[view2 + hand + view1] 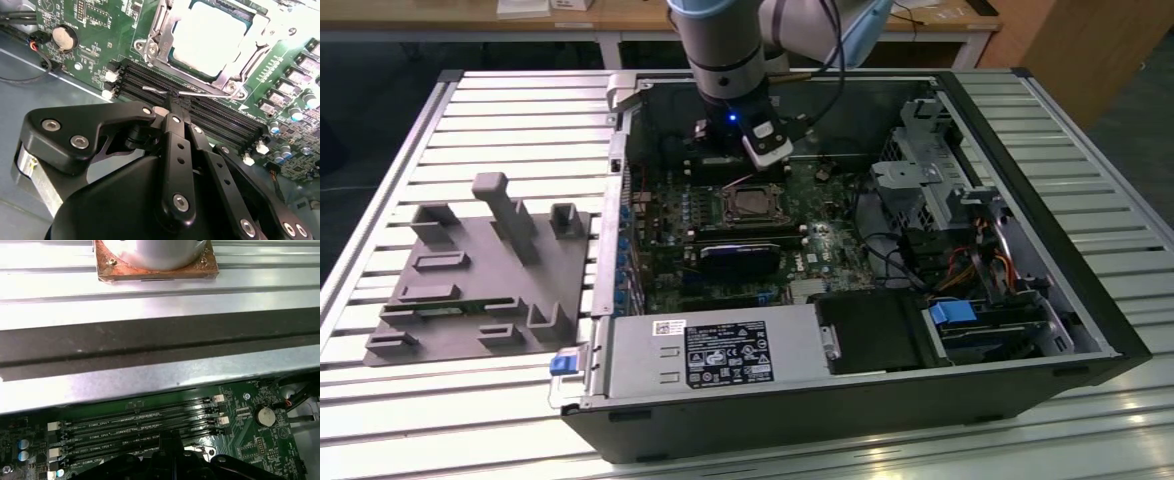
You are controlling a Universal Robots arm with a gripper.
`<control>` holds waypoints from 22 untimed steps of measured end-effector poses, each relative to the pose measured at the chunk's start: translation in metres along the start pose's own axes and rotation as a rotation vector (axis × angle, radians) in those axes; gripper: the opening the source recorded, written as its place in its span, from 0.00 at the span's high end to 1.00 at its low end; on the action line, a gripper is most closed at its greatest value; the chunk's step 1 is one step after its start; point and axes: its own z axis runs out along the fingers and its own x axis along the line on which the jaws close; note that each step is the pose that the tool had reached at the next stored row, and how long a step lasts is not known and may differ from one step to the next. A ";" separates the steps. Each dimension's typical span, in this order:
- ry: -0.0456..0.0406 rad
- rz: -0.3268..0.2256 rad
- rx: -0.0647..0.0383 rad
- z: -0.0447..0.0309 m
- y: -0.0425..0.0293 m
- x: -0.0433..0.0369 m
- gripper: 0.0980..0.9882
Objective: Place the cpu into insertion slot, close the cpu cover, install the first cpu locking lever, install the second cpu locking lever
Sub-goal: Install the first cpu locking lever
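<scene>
Slatted aluminium forms the table [494, 110], and on it lies an open computer case [1067, 300] with the arm reaching down into it. Well off to the exterior view's left of the end effector [170, 102], a grey moulded fixture tray [480, 270] sits on the slats.

In the second wrist view the black fingers [175, 150] are drawn together with no gap visible between them. Their tips are at a thin wire locking lever [200, 93], which lies across the black memory slots [215, 112]. Whether the wire is actually pinched between the tips cannot be made out.

Just beyond the tips is the insertion slot [750, 204], with the cpu [210, 37] already seated in it, its pale metal top facing up. The cpu cover [162, 30] lies flat over the chip, which shows through the cover's window. A coin battery [63, 37] sits on the green motherboard [100, 20], off to one side of the end effector.
</scene>
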 end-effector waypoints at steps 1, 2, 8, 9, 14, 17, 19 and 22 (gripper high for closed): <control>-0.0049 0.000 0.002 0.0002 0.0001 0.0001 1.00; -0.0095 0.000 0.003 0.0003 0.0000 0.0001 1.00; -0.0429 0.012 0.011 0.0028 -0.0005 0.0006 1.00; -0.0476 0.019 0.015 0.0034 -0.0006 0.0007 1.00; -0.0678 0.079 0.029 0.0057 -0.0012 0.0017 1.00; -0.0719 0.088 0.031 0.0058 -0.0004 0.0043 1.00; -0.0741 0.092 0.032 0.0060 0.0004 0.0057 1.00; -0.0783 0.102 0.036 0.0069 0.0013 0.0062 1.00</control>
